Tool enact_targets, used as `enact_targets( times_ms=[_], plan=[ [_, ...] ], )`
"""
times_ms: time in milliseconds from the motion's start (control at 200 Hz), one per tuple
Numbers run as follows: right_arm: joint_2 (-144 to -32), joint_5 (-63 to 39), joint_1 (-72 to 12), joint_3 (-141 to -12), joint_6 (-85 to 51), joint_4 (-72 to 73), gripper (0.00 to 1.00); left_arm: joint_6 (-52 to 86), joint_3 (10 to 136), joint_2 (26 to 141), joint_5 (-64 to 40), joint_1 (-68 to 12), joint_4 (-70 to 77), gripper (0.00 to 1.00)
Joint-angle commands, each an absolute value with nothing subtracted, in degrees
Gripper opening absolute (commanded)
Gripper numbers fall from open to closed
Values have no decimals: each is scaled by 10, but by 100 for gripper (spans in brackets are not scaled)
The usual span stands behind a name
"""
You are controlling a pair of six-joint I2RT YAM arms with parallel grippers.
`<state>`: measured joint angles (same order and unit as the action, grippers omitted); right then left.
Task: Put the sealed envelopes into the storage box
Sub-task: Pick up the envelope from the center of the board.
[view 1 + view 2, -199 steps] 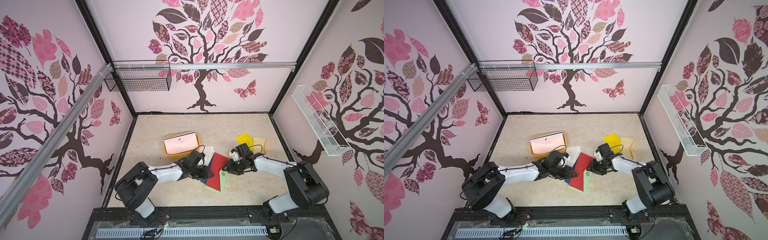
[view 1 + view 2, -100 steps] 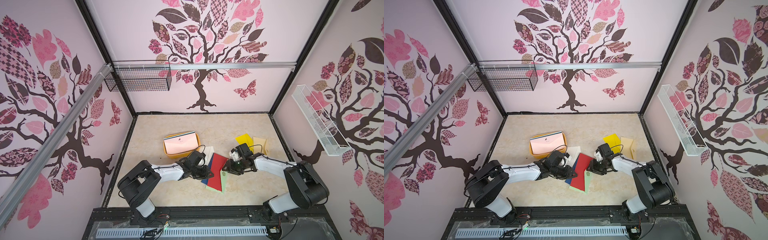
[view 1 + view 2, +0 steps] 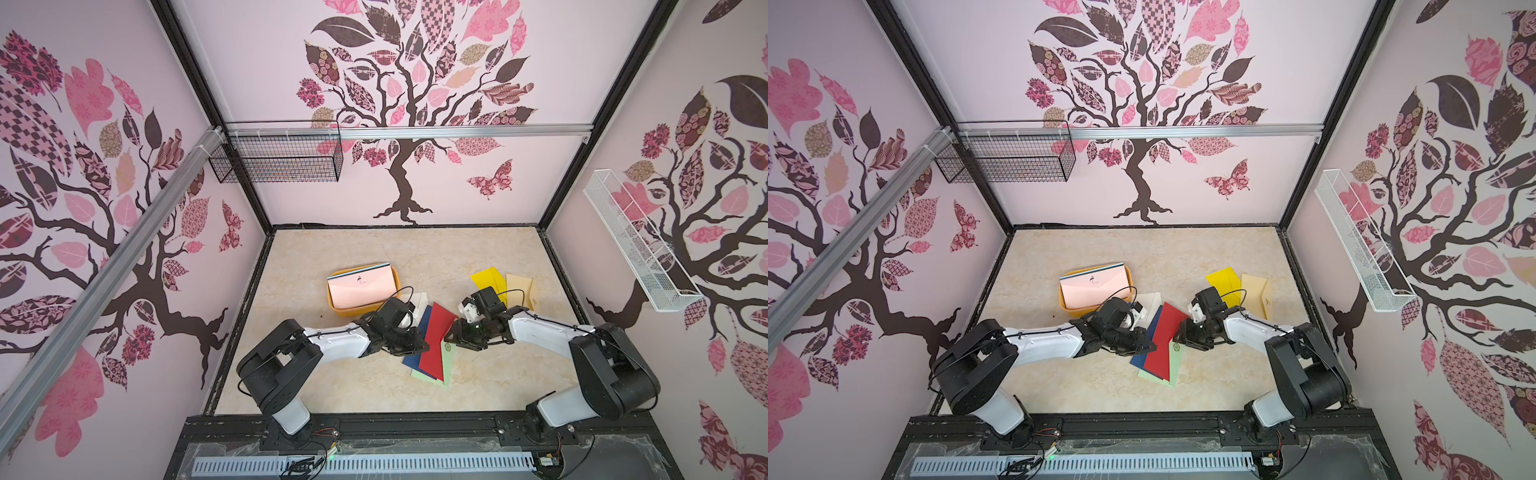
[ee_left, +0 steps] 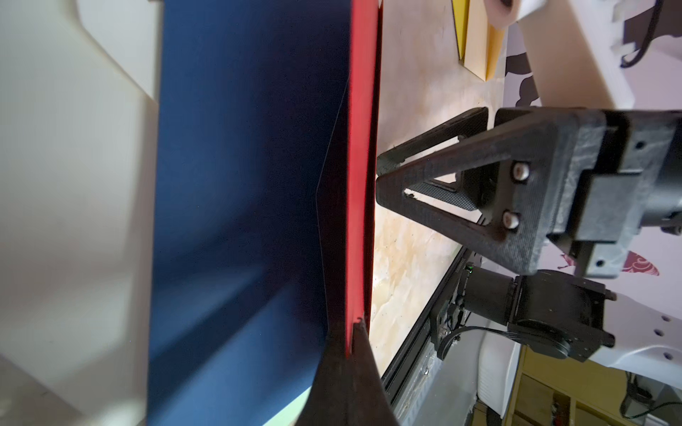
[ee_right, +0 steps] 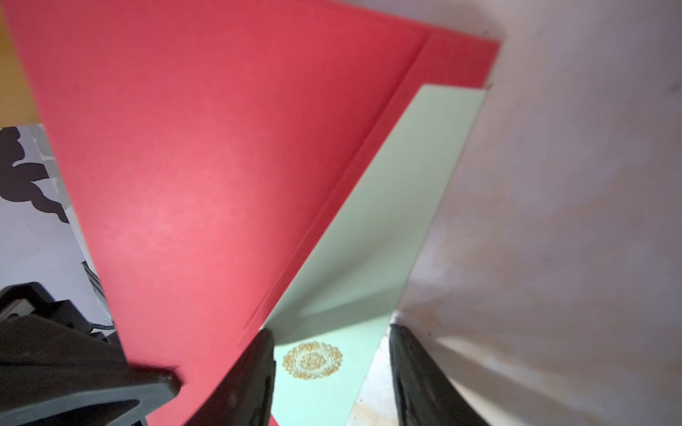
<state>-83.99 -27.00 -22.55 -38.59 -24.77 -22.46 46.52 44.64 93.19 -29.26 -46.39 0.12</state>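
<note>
- Change since the earlier frames: the left hand [image 4: 352, 332] has been closed from a partly spread state. The red envelope [image 3: 436, 336] is now pinched by its edge and tipped up off the pile.
- Right hand [image 5: 329, 329]: fingers spread, nothing gripped. It is set over the emblem corner of the pale green envelope [image 3: 446, 365], just beside the red envelope's free edge.
- Pile: the navy envelope [image 3: 413, 360] is partly covered by the red one, and the cream envelope [image 3: 417, 300] is tucked in toward the box.
- Storage box [image 3: 345, 311]: on the tabletop [image 3: 374, 249], near the left hand, with a pink envelope [image 3: 360, 286] uppermost inside.
- Yellow envelope [image 3: 488, 279] and tan envelope [image 3: 519, 286]: flat on the tabletop, not yet collected.
- Step judged: pick-up of the red envelope. The grip is made but the carry has not begun.
- Next move: a lift clear of the navy sheet is called for, then a hold up between the hands, where the right gripper closes as the left opens.
</note>
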Motion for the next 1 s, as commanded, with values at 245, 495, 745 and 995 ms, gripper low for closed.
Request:
enact_targets(
  times_ms=[245, 495, 745, 995],
  plan=[
    [-664, -269, -228, -418, -239, -248, 61, 364, 475, 749, -259, -387, -178, 0],
    [-616, -381, -228, -416, -279, -151, 60, 343, 473, 633, -336, -332, -180, 0],
    [-594, -477, -266, -404, -327, 2, 52, 371, 453, 560, -412, -324, -122, 0],
    [-560, -492, -284, -418, -333, 48, 42, 397, 431, 524, -444, -325, -82, 0]
  ],
)
